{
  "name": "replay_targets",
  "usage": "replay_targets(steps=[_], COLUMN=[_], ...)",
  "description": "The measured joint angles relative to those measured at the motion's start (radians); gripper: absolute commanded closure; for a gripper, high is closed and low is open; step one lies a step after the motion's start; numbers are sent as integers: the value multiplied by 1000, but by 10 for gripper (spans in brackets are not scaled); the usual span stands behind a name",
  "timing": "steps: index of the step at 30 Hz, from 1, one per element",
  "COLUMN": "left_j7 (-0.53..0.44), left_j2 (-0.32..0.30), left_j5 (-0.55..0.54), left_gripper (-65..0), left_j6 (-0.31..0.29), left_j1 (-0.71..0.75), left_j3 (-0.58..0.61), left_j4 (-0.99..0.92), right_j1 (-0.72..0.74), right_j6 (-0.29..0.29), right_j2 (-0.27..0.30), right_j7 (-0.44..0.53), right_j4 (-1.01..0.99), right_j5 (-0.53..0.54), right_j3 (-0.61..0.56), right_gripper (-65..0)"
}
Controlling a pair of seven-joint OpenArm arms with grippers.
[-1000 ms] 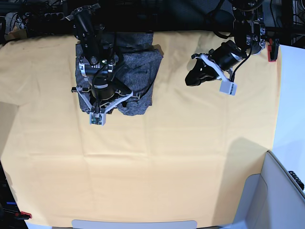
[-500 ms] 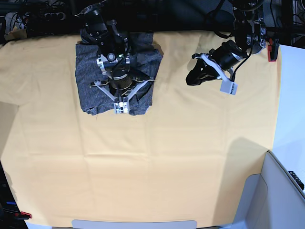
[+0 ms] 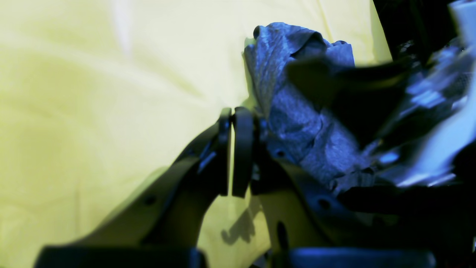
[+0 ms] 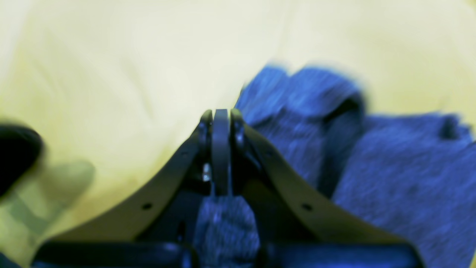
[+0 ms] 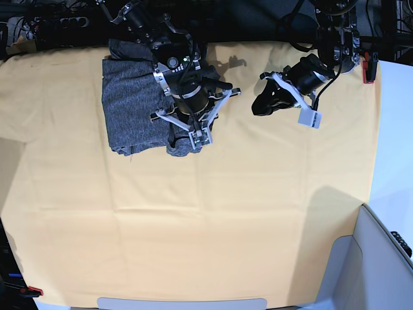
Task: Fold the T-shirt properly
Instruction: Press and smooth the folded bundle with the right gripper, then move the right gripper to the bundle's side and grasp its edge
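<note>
- The right gripper (image 4: 222, 113) has its fingertips together, with no cloth seen pinched between them. It is the nearer of the two by far, poised over the side of the shirt that faces the other arm.
- From there the T-shirt (image 5: 129, 97) spreads mostly toward the left of the base view, a dark bundle on the pale table (image 5: 193, 239). The fingertips do not touch the fabric but sit well above it.
- Beneath that arm, the uneven side of the bundle runs roughly from the far end toward the near end in the base view. The bundle's overall long axis is hard to call — the arm hides part of it, and the outline is nearly square.
- The left gripper (image 3: 231, 113) also has its tips together, empty, well apart from the cloth on the base view's right. For it, the shirt lies across toward the other arm.
- The next move probably belongs to the right arm — tidying that uneven side inward would mean working toward the base view's left.
</note>
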Motion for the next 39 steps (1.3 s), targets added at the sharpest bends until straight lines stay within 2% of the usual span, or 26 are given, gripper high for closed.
replay_targets(steps=[4,7,10,13,14,16,18,21,25,29,32,35,39], left_j7=[0,1,1,-1,-1,3,3,2,4,4,3,2,3], left_j2=[-1,0,-26,-38,-38,-33,-31,-37,-35,-34,-35,-34,-33], left_j5=[-1,0,-3,0,0,0,-3,-1,-2,-1,0,-2,0], left_gripper=[-5,-8,-58,-116,-131,-137,-137,-137,-137,-138,-138,-138,-138], left_j6=[0,0,-1,0,1,3,-2,0,-1,-1,0,-1,0], left_j1=[-1,0,0,0,0,0,0,0,0,0,0,0,2], left_j3=[0,0,0,-3,-3,-3,-2,-2,-2,-2,-2,-2,-2], left_j4=[0,0,0,0,0,0,0,0,0,0,0,0,-10], right_j1=[36,53,45,43,44,47,47,45,73,85,90,117,148], right_j6=[8,3,30,82,129,200,266,358,456,569,608,679,718], right_j2=[45,75,94,144,176,234,266,300,349,340,320,309,282], right_j7=[0,4,-3,0,2,11,0,4,-85,-88,-96,-160,-186], right_j4=[85,101,101,94,79,27,-40,-150,-279,-357,-435,-496,-538], right_j5=[12,79,256,436,532,668,788,912,950,973,956,953,964], right_j3=[8,98,275,474,545,673,788,907,924,921,919,921,924], right_gripper=[-20,-107,-212,-272,-282,-290,-290,-291,-292,-293,-293,-292,-292])
